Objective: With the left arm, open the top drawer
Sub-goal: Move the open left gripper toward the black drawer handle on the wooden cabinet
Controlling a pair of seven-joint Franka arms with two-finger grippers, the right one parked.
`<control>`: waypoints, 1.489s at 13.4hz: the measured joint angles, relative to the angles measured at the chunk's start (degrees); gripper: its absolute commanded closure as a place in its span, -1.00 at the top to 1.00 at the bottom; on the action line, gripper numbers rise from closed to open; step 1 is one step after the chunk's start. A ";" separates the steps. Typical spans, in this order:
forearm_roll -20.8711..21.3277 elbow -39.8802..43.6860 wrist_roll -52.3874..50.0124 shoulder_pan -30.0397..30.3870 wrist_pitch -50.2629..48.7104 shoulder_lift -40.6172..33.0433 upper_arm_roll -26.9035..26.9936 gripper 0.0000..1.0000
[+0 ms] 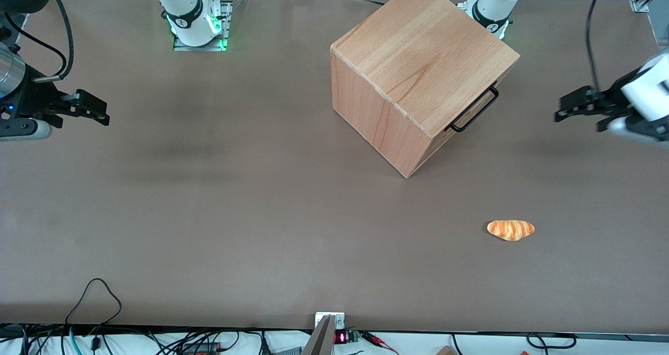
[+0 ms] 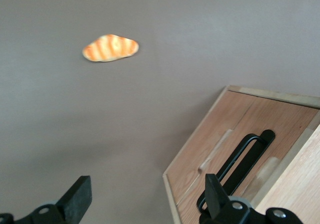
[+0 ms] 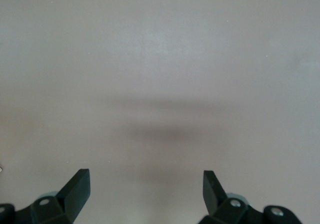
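The beech cube cabinet (image 1: 418, 67) stands on the brown table, turned at an angle. Its top drawer (image 2: 235, 134) looks shut, and the thin black bar handle (image 1: 474, 110) sticks out from the drawer front. The handle also shows in the left wrist view (image 2: 240, 164). My left arm (image 1: 648, 91) reaches in from the working arm's end of the table. Its gripper (image 1: 560, 110) hangs above the table in front of the drawer face, a clear gap away from the handle. In the left wrist view the gripper (image 2: 146, 191) is open and empty, with one finger (image 2: 214, 194) in line with the handle.
A small orange bread roll (image 1: 510, 229) lies on the table nearer to the front camera than the cabinet, and shows in the left wrist view (image 2: 110, 47). Loose black cables (image 1: 94, 297) run along the table's near edge. The arm bases (image 1: 196, 23) stand at the farthest edge.
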 measured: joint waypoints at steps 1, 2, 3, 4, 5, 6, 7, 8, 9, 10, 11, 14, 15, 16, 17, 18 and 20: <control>-0.27 -1.82 0.25 -0.10 0.90 0.32 -0.72 1.00; -0.35 -3.35 1.11 -0.22 1.31 0.59 -1.46 1.00; -0.37 -4.52 2.56 -0.42 1.52 0.78 -2.16 1.00; -0.37 -5.53 4.21 -0.59 1.63 0.86 -2.81 1.00; -0.37 -6.52 5.54 -0.67 2.02 0.86 -3.35 1.00; -0.39 -7.58 6.69 -0.71 2.78 0.85 -3.73 1.00; -0.87 -8.64 7.85 -0.71 3.46 0.86 -3.87 1.00; -1.95 -9.70 9.00 -0.69 3.94 0.86 -3.86 1.00; -2.56 -10.58 9.97 -0.66 4.38 0.86 -3.86 1.00; -2.73 -11.22 10.64 -0.65 4.66 0.86 -3.85 1.00; -2.75 -11.75 11.23 -0.64 5.00 0.83 -3.85 1.00; -2.75 -13.77 11.89 -0.64 6.29 0.81 -3.85 1.00; -2.77 -14.38 12.14 -0.62 6.55 0.78 -3.97 1.00; -2.78 -15.01 12.26 -0.61 6.92 0.65 -4.45 1.00; -2.78 -15.68 12.26 -0.62 7.46 0.43 -5.11 1.00; -2.78 -16.48 12.26 -0.62 8.06 0.09 -5.73 1.00; -2.78 -17.85 12.26 -0.61 8.77 -0.54 -6.92 1.00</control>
